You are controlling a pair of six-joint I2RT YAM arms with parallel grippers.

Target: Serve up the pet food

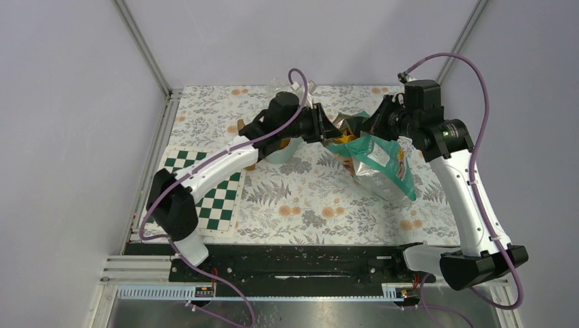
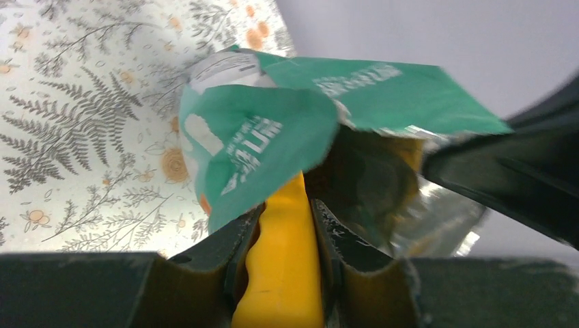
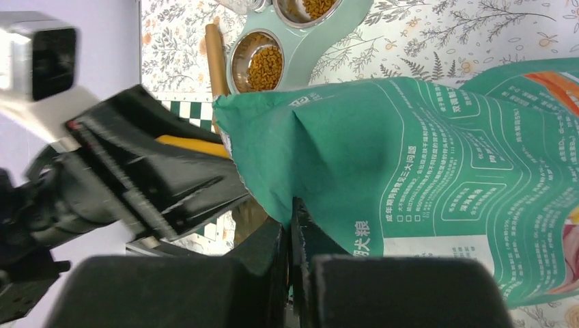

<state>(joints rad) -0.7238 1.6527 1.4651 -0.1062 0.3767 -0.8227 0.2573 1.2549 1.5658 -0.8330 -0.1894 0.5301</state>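
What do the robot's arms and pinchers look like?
Each arm has smooth white tube-shaped links joined by chunky black joints: the left arm and the right arm. A thin purple cable loops along each. The right one shows a small green light. The gripper fingers are black, with ridged inner faces.

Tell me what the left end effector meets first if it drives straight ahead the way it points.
The teal bag: its folded flap sits right ahead of the left end effector, over the yellow scoop it grips. Depth is unclear.
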